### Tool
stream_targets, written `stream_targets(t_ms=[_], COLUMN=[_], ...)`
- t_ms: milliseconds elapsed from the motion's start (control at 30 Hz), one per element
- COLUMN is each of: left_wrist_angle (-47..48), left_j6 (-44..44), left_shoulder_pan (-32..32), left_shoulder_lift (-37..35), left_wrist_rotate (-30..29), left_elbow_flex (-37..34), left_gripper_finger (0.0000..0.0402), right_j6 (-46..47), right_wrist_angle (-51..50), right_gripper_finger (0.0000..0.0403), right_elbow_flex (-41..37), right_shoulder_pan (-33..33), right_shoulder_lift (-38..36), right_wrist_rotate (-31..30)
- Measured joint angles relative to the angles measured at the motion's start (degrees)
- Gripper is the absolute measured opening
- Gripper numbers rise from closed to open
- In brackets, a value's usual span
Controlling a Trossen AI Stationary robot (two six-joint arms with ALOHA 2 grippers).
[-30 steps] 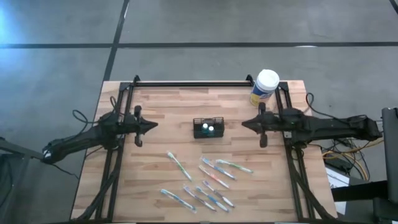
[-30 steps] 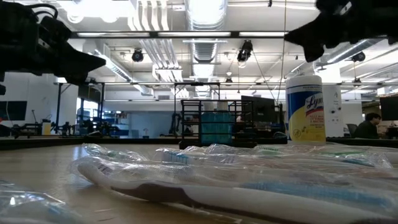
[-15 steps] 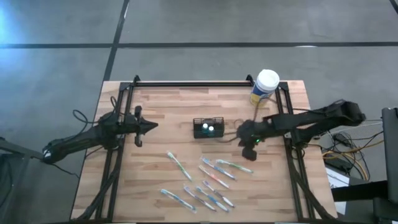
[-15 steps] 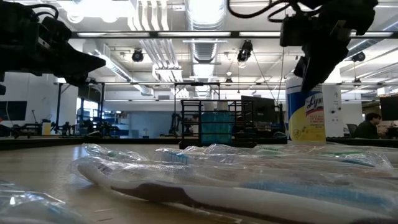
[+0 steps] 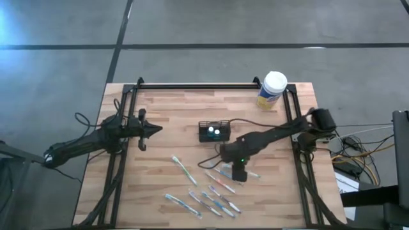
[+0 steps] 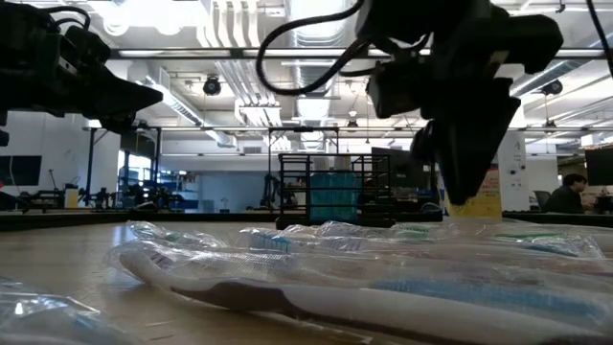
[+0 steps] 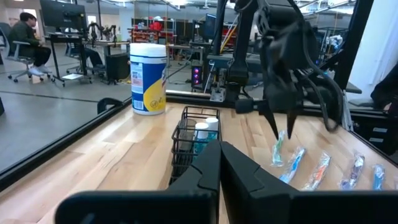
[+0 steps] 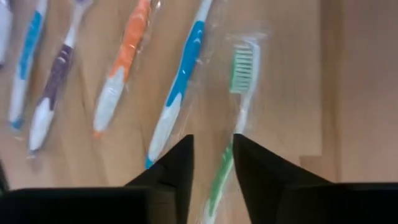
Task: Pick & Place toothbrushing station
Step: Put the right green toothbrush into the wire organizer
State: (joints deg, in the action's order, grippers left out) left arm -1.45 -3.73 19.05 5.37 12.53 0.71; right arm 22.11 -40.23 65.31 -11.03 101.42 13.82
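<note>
Nearest me, along the table's [image 5: 160, 108] front edge, lie the wrapped toothbrushes [image 5: 214, 185], fanned out loosely and flat, each in clear film. I have the right gripper [image 5: 238, 171] over the group's right side, pointing down. Its wrist view shows the two fingers [image 8: 177, 163] parted a little, with the green brush [image 8: 233, 118] lined up in the gap and a blue brush [image 8: 180, 81] just beside it. The fingers hold nothing; I judge they are set narrow so they can straddle one thin handle without catching its neighbour.

Farther back, mid-table, stands the caddy [image 5: 214, 130], upright, with two white-capped items inside. It sits well apart from the brushes, which I read as leaving room for an approach from above.

The left gripper [image 5: 152, 129] waits to the caddy's left, clear of the table top. Its fingers [image 7: 217, 171] are pressed together, empty, aimed at the caddy.

At the far right corner stands the wipes canister [image 5: 272, 89], out of the working path.
</note>
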Motion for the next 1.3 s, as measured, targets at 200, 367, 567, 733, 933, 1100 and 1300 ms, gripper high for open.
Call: stream_targets(t_ms=[200,367,567,733,933,1100,1300], left_wrist_angle=[0.1,0.1,0.1,0.1,0.1,0.1,0.0], left_j6=[0.0,0.0,0.0,0.0,0.0,0.0,0.4], left_shoulder_pan=[0.0,0.0,0.0,0.0,0.0,0.0,0.0], left_shoulder_lift=[0.0,0.0,0.0,0.0,0.0,0.0,0.0], left_wrist_rotate=[0.0,0.0,0.0,0.0,0.0,0.0,0.1], left_elbow_flex=[0.0,0.0,0.0,0.0,0.0,0.0,-0.1], left_gripper_finger=[0.0007,0.0007,0.0007,0.0007,0.0007,0.0007,0.0007], right_j6=[0.2,2.7,4.5,4.1,4.3,2.8,0.4], right_wrist_angle=[-1.4,-1.4,0.9,4.2,4.4,4.2,5.9], right_gripper_finger=[0.0168,0.018,0.017,0.0154,0.0105,0.0036,0.0017], right_elbow_flex=[2.4,0.3,-2.4,-4.4,-4.9,-5.0,-5.4], right_shoulder_pan=[-0.4,-1.5,-1.9,-2.2,-2.2,-2.2,-1.9], right_shoulder_lift=[4.4,5.4,4.8,4.9,4.8,2.9,-5.1], right_wrist_rotate=[-2.2,-4.5,-8.7,-9.5,-12.4,-13.5,-17.3])
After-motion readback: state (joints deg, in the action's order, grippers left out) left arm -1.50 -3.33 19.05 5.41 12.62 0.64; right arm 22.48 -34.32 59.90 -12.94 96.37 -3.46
